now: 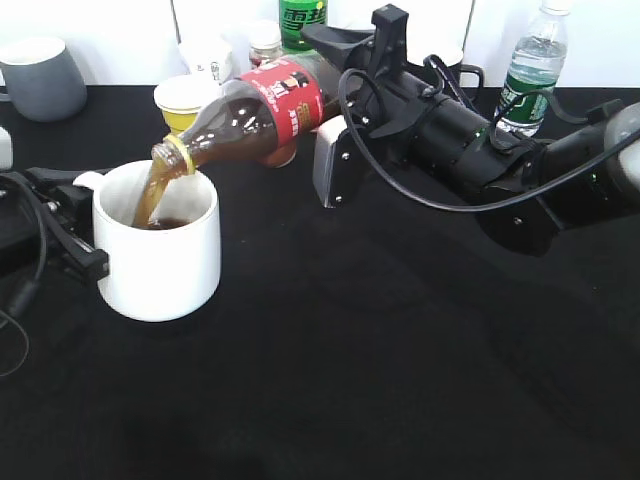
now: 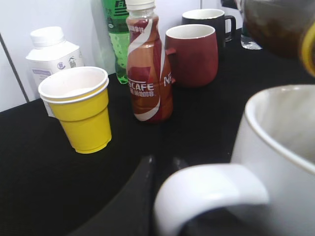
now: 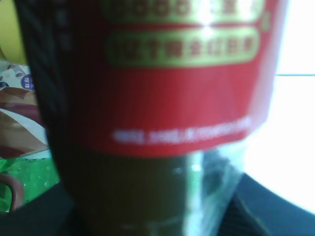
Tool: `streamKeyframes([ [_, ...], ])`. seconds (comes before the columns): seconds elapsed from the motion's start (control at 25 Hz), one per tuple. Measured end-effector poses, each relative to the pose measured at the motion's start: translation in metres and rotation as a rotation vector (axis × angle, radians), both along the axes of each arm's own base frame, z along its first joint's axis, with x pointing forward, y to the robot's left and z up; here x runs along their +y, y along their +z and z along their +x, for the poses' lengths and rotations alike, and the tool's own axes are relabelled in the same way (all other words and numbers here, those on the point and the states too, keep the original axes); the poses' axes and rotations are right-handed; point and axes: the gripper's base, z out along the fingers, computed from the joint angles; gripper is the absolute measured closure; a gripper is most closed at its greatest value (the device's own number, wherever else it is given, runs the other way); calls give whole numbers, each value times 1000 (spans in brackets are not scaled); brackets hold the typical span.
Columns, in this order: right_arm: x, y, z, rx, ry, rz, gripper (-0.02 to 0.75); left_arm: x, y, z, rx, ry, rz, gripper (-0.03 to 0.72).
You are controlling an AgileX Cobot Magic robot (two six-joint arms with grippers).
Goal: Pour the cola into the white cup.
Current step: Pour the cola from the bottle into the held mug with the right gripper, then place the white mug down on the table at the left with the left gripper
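Note:
The cola bottle [image 1: 262, 108], red label, is tipped to the left with its open mouth over the white cup [image 1: 165, 262]. Brown liquid streams into the cup, which holds some cola. My right gripper [image 1: 335, 95] is shut on the cola bottle's lower body; the bottle fills the right wrist view [image 3: 162, 98]. My left gripper [image 1: 75, 225] is shut on the white cup's handle [image 2: 206, 194] at the left. The cup's rim [image 2: 275, 128] and the bottle neck [image 2: 280, 24] show in the left wrist view.
Behind stand a yellow cup [image 1: 185, 100] [image 2: 81, 110], a Nescafe bottle [image 2: 147, 69], a red mug [image 2: 192, 54], a dark mug [image 2: 206, 22], a white carton [image 2: 51, 54], a green bottle [image 1: 302, 18], a water bottle [image 1: 532, 65] and a grey mug [image 1: 40, 78].

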Motion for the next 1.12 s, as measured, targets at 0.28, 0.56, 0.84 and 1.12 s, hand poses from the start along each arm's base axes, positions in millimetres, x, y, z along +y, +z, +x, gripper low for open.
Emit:
streamKeyframes([
  [0.28,0,0,0,-18,-4,-15,346,0,-1,0,4,1,2,624],
  [0.56,0,1,0,43,15,55,346,1,0,1,-2,12,-12,624],
  [0.84,-1,-3,-2,202,49,179,346,0,7,2,-60,11,-68,624],
  [1.12,-3,-6,-2,1056,244,1015,348,2,11,4,-81,49,-106,624],
])
